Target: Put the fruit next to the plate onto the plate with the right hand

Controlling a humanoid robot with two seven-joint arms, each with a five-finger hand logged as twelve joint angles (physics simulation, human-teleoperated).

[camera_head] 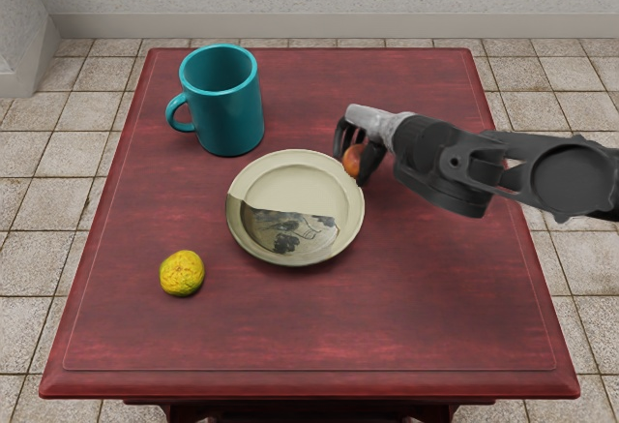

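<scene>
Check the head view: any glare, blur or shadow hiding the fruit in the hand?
Head view: even light, sharp throughout, no glare; only faint shadows under the mug, plate and yellow fruit; the red-orange fruit is half hidden by the right hand, not by shadow.

table [435, 326]: dark red wood, rectangular
mug [224, 99]: teal, upright, toward far-left corner
plate [295, 207]: cream, around table centre, near mug
yellow fruit [182, 273]: by left edge, toward near-left corner, apart from plate
</scene>
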